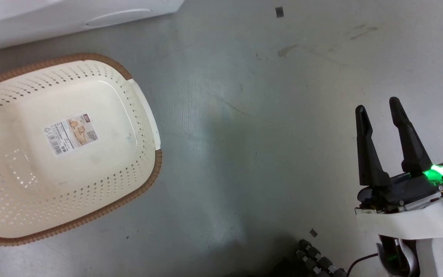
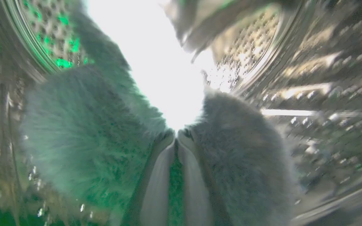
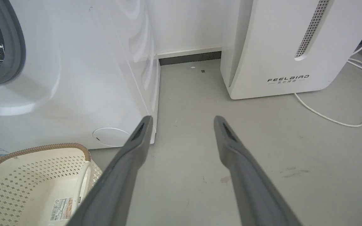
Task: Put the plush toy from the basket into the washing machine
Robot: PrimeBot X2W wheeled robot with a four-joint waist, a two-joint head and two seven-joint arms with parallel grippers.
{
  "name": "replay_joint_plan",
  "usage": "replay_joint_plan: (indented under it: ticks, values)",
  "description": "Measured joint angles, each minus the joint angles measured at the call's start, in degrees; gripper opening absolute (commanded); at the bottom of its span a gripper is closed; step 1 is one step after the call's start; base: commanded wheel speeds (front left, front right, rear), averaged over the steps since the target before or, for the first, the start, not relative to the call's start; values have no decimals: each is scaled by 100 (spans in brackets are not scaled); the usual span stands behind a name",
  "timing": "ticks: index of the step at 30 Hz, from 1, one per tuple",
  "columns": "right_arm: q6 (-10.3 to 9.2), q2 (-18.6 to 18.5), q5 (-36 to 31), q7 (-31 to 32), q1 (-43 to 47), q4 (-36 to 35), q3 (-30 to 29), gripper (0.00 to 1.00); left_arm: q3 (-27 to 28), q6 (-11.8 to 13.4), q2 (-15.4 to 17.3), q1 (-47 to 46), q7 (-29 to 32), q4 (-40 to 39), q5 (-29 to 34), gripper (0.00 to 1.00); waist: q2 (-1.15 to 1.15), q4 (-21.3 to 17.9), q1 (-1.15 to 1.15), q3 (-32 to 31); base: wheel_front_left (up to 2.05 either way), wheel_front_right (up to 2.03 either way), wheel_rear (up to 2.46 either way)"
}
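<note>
The left gripper (image 2: 176,133) is inside the shiny perforated steel drum (image 2: 309,78), its two fingers drawn together on the fur of the fluffy black-and-white plush toy (image 2: 83,131), which bulges on both sides of them. The view is blurred and washed out at its centre, so the pinch looks firm but how much fur it holds is hard to judge.

The step in hand is the release. It would go best with the fingers spread wide while deep in the drum, letting the toy drop free. The arm should then draw straight back, so that no fur catches and trails out over the grey rubber ring (image 3: 19,47) of the big white front-loading washing machine (image 3: 74,78).

The cream perforated oval basket (image 1: 137,169) with its brown woven-look rim sits empty on the grey floor (image 1: 244,115), just beside the machine's foot and under the likely path out — worth clearing. The right gripper (image 1: 378,105) hangs well apart from the basket, fingers spread, holding nothing. The white "FEELBIRD" appliance (image 3: 281,47) and its white cable (image 3: 335,121) lie off to the right, out of the way.
</note>
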Motion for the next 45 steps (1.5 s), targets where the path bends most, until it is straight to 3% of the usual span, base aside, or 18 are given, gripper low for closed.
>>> replay_joint_plan:
  ticks: [8,15,16,17,23,32,35,39,45]
  values:
    - [0,0,31,0,-53,-9,21,100,-632,-23,157,-354,843,1079,141,0,0,22,0,181,0,0,0]
    - [0,0,9,0,-136,16,8,100,-1192,-23,158,-429,858,1330,-235,0,0,117,0,163,0,0,0]
    - [0,0,-7,0,-137,22,-1,100,-1238,-23,163,-425,776,1362,-292,41,0,130,0,137,0,0,0]
    - [0,0,-19,0,-138,33,-20,100,-1296,-23,166,-409,700,1403,-328,100,0,145,0,104,0,0,0]
    - [0,1,-260,0,-125,138,-147,100,-1413,-24,46,214,-179,1823,-738,100,0,314,0,-414,0,0,0]
    - [0,1,-690,0,43,278,-394,100,-1511,-24,-573,1463,-1170,1935,-1266,100,0,644,-1,-1472,0,0,0]
    - [0,0,-838,0,205,334,-463,100,-1484,-24,-792,1995,-1234,1499,-1373,100,0,796,-1,-1874,0,0,0]
    - [0,0,-948,0,388,375,-519,100,-1259,-14,-1009,2943,-1238,298,-1334,100,0,1023,-1,-2391,0,0,0]
    - [0,0,-1090,0,645,428,-556,100,-890,187,-1475,4645,-1237,-1321,-1210,100,0,1382,-2,-3076,0,0,0]
